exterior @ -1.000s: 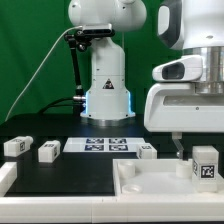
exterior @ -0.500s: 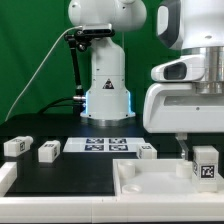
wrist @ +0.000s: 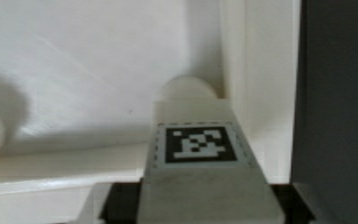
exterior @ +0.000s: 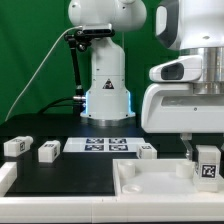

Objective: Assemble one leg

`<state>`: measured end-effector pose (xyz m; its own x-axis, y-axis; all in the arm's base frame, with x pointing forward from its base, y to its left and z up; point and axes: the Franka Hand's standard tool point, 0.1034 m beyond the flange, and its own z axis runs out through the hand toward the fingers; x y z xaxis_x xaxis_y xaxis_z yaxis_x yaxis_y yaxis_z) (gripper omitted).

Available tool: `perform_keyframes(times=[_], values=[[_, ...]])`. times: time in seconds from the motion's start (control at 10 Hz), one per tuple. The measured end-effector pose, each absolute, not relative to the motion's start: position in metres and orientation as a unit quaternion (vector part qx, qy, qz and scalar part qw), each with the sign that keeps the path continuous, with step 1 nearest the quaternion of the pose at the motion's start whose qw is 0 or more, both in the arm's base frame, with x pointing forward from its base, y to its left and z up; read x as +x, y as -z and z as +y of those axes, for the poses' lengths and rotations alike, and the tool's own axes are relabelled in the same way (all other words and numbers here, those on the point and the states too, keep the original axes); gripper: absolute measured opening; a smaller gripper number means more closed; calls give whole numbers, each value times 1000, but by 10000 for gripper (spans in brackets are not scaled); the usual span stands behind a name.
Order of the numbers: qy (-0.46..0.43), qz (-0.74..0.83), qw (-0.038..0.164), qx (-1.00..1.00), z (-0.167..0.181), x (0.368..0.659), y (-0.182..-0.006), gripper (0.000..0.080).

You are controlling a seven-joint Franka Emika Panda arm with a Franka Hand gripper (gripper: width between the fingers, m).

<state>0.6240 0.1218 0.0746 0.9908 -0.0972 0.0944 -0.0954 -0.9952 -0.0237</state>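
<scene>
My desk [exterior: 60, 175] is black. Directly on it lie the marker board [exterior: 104, 146], three loose legs [exterior: 14, 146] [exterior: 47, 152] [exterior: 147, 151] alongside that board, and the large white tray-like piece [exterior: 150, 186] at the exterior view's right.

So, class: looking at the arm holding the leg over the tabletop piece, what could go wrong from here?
1. The gripper holds the leg by its upper end, so it could tilt.
2. The leg sits close to the white tabletop corner, where it might jam against the raised wall.
</scene>
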Motion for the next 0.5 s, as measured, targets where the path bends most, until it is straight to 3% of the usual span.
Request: perform_keyframes(times=[0.5], values=[[59, 387, 47, -919, 119, 621, -72, 294]])
